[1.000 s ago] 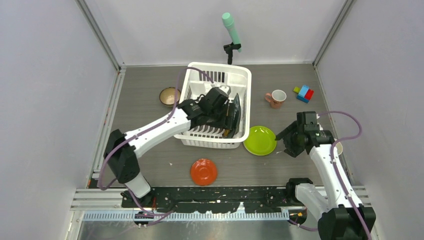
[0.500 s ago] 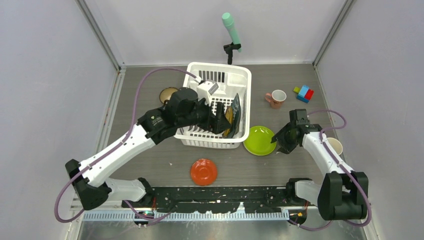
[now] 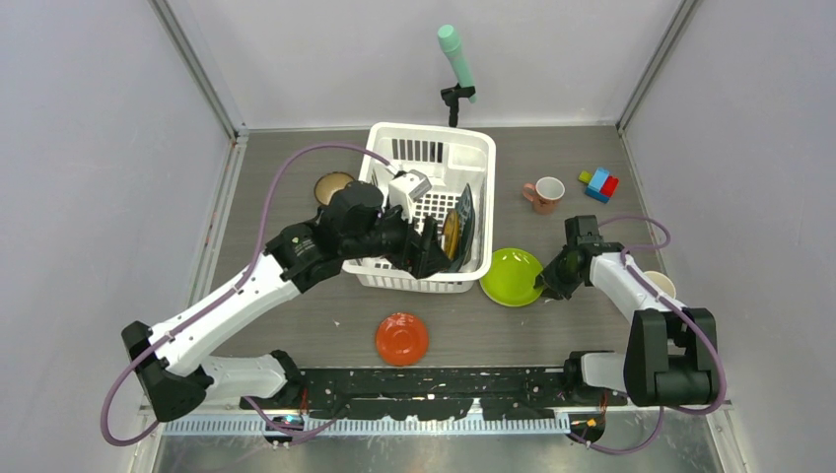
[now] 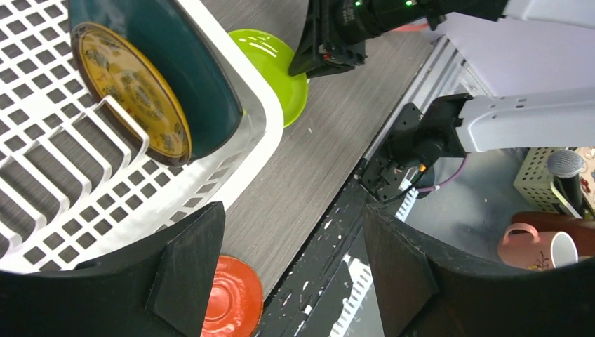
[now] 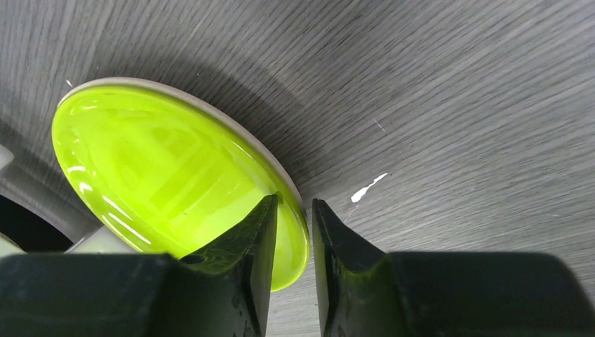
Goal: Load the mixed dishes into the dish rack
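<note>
The white dish rack (image 3: 473, 148) holds a dark teal plate (image 4: 189, 77) and a yellow patterned plate (image 4: 133, 91), both on edge at its right side. My left gripper (image 3: 424, 251) is open and empty over the rack's front right part; in its wrist view (image 4: 291, 217) nothing lies between the jaws. My right gripper (image 3: 545, 286) has its jaws narrowly closed astride the right rim of a lime-green plate (image 3: 510, 276), which also shows in the right wrist view (image 5: 175, 175). A red-orange dish (image 3: 401, 338) lies in front of the rack. A pink mug (image 3: 544, 193) stands to the rack's right and a small brown bowl (image 3: 333, 187) to its left.
A second mug (image 3: 659, 288) stands at the right edge beside my right arm. Coloured toy blocks (image 3: 599, 183) lie at the back right. A mint-green cylinder on a black stand (image 3: 455, 59) rises behind the rack. Walls close in the table on three sides.
My left gripper has risen higher over the rack, still open. My right gripper has moved left onto the lime-green plate's rim.
</note>
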`<state>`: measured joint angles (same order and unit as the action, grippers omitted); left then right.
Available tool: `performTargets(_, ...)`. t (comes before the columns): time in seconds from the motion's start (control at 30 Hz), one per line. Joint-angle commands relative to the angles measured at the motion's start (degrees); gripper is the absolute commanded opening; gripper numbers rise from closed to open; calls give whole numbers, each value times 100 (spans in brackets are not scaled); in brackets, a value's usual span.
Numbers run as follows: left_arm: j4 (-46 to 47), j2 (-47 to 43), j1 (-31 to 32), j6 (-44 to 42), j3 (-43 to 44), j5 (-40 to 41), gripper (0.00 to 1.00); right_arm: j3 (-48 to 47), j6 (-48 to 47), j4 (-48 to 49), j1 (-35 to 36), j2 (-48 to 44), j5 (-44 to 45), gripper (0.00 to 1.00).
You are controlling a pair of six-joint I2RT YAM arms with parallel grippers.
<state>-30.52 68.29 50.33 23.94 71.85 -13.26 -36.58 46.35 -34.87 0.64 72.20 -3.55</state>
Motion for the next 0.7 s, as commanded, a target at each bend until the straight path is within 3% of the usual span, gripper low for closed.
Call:
performTargets(0.0, 350, -240, -5, -77, 13, -338, 74, -115, -142, -82, 8, -12, 73, 26)
performTargets(0.03, 336, -239, -5, -97, 7, -360, 74, -162, -143, -161, 7, -94, 109, 19)
performTargets(0.2, 280, -155, 23, -66, 92, -534, 74, -439, -159, -915, 6, -509, 282, 6)
performTargets(0.4, 362, 69, 290, -231, 169, -485, 74, -829, -214, -1619, 6, -1050, 335, 5)
performTargets(0.67, 441, 506, 1047, -1042, 367, 261, 75, -1275, -201, -2256, 6, -1030, 214, 0)
